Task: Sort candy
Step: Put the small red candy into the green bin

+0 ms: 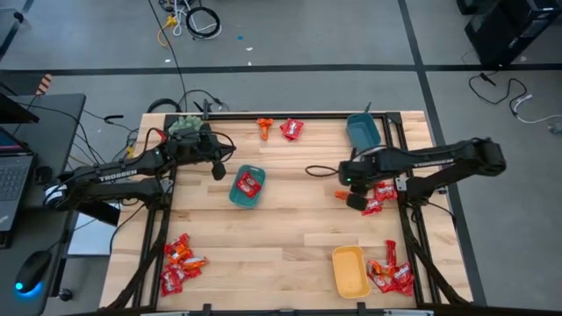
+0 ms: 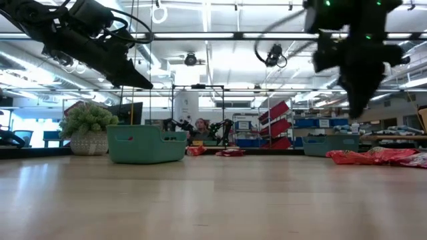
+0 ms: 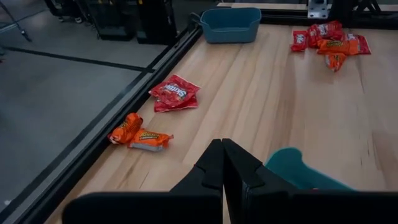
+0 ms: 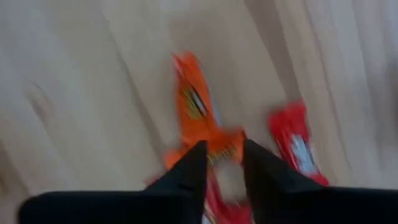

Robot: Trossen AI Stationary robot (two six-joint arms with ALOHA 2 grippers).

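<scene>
Candy lies in several groups on the surface: a red-and-orange pile (image 1: 379, 195) under the right hand (image 1: 356, 201), a second pile (image 1: 391, 274) beside the yellow tray (image 1: 349, 271), a third (image 1: 180, 262) at the near left corner, and one red pack (image 1: 248, 184) inside the teal tray (image 1: 247, 187). The left wrist view alone makes the lettering "Skittles" readable on a red pack (image 3: 175, 93) (orange packs (image 3: 138, 134) lie near it by the edge). The right wrist view shows the right hand's fingers (image 4: 189, 171) slightly parted above orange wrappers (image 4: 198, 115), with nothing between them. The left hand (image 1: 219, 170) hovers shut and empty beside the teal tray. "TROSSEN" is printed on the left arm (image 1: 118, 176). A blue tray (image 1: 363, 131) stands at the far edge.
</scene>
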